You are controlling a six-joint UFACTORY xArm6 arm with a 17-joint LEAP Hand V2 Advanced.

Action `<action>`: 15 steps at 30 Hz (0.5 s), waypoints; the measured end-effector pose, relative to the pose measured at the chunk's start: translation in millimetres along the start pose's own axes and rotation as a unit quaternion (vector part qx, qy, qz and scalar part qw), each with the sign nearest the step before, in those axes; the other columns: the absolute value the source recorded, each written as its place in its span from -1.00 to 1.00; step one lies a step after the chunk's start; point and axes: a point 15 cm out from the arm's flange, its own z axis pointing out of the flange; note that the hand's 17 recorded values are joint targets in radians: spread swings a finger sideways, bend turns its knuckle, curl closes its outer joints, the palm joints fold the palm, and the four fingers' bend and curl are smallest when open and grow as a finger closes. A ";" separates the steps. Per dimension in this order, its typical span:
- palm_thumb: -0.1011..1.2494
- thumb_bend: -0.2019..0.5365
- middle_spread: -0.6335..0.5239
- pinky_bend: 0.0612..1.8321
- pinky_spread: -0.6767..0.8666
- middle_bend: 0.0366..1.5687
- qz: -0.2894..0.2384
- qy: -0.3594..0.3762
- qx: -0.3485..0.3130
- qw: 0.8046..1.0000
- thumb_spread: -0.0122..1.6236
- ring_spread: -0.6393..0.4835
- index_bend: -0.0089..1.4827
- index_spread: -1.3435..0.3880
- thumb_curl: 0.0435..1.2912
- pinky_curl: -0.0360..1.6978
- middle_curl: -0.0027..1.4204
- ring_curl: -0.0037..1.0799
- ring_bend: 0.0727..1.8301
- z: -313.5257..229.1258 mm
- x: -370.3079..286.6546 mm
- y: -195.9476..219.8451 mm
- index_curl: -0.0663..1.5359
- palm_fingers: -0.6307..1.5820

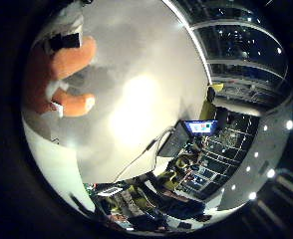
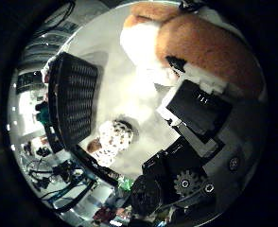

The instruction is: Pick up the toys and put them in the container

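Holding the orange-and-white plush toy (image 2: 200, 42) against my palm — my hand (image 2: 195, 113) was curled round it, fingers pinching its body. Black mesh container (image 2: 75, 101) sat on the white table (image 2: 129, 90), off to one side, open. Spotted toy (image 2: 113, 137) lay just beside it — next pick, I'd judge.

We see a pale white desk (image 2: 129, 90) under the hand. A black perforated container (image 2: 75, 104) stands on it, and just beside that lies a small white spotted toy (image 2: 113, 137). An orange and white plush toy (image 2: 195, 42) sits close to the palm, above the desk.
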 end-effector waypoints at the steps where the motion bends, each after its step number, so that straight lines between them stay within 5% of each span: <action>1: 0.77 -0.51 -0.08 0.31 -0.43 0.61 0.002 -0.001 -0.004 1.000 -0.48 -0.17 0.45 0.27 0.13 -0.13 -0.06 0.15 0.50 -9.4 0.2 6.4 0.00 0.65; 8: 0.76 -0.51 -0.07 0.30 -0.40 0.66 -0.001 0.001 -0.006 1.000 -0.51 -0.16 0.49 0.29 0.22 -0.02 -0.07 0.14 0.54 -76.5 -22.1 40.5 0.01 0.63; 15: 0.73 -0.51 -0.07 0.27 -0.39 0.68 -0.043 -0.014 0.010 0.999 -0.53 -0.17 0.50 0.29 0.29 0.08 -0.08 0.12 0.56 -122.9 -112.6 49.7 0.01 0.63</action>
